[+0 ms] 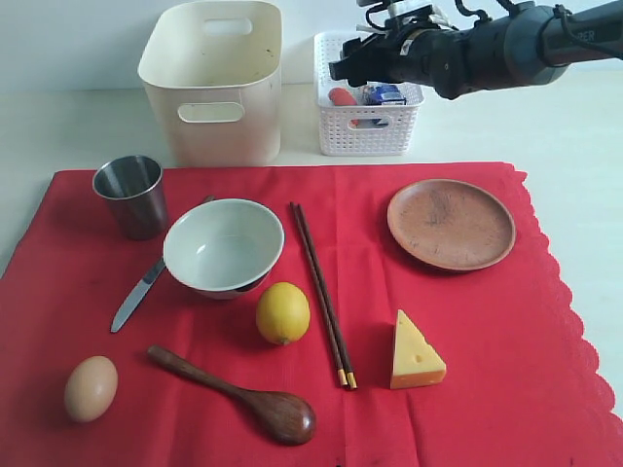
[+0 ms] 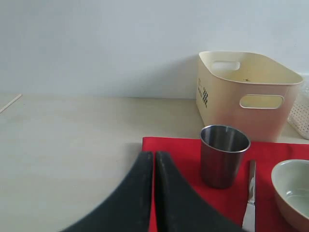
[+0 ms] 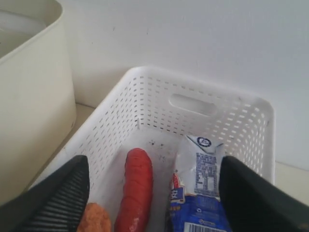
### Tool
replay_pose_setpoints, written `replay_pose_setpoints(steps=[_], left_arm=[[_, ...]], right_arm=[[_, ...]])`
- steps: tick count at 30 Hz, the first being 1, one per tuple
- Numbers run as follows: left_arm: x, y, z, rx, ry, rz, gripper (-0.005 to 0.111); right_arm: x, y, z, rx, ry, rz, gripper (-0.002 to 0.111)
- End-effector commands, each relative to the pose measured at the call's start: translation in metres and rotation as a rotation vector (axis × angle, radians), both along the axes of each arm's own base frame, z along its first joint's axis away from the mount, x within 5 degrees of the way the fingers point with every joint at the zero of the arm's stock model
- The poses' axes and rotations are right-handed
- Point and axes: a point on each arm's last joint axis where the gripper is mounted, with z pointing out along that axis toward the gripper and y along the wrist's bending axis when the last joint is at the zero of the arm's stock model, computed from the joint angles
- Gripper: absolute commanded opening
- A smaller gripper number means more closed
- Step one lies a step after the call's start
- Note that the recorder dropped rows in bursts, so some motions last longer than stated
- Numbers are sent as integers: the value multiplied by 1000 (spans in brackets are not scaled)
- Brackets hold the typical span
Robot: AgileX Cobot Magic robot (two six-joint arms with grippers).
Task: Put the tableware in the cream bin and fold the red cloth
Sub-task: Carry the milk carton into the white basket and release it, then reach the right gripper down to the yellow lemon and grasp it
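Egg (image 1: 91, 387), lemon (image 1: 282, 312), cheese (image 1: 416, 352), white basket (image 1: 370, 136)

Bright red cloth (image 1: 506, 341), cream bin (image 1: 214, 78), white lattice basket (image 1: 368, 131), yellow lemon (image 1: 282, 312)

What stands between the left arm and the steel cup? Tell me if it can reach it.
Probably yes. Nothing blocks it: the left pincer points near the steel cup, with only flat red cloth between. It is shut, so it must open first.
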Motion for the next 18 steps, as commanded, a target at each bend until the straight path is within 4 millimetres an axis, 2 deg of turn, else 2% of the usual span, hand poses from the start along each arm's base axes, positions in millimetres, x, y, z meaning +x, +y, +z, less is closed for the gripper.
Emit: replay_pose_setpoints(steps=[1, 6, 11, 13, 18], left_arm=[[0, 0, 1, -5, -7, 2, 4], [0, 0, 1, -5, -7, 2, 4], [0, 0, 1, -5, -7, 2, 4], [0, 0, 1, -5, -7, 2, 4], [0, 0, 1, -5, -7, 2, 4]], right_arm=[[-5, -5, 38, 1, 4, -5, 72], [-22, -13, 89, -17, 44, -6, 72], [-44, -24, 130, -50, 110, -6, 72], [-53, -28, 139, -74, 159, -6, 72], [-71, -36, 142, -113, 281, -7, 72]])
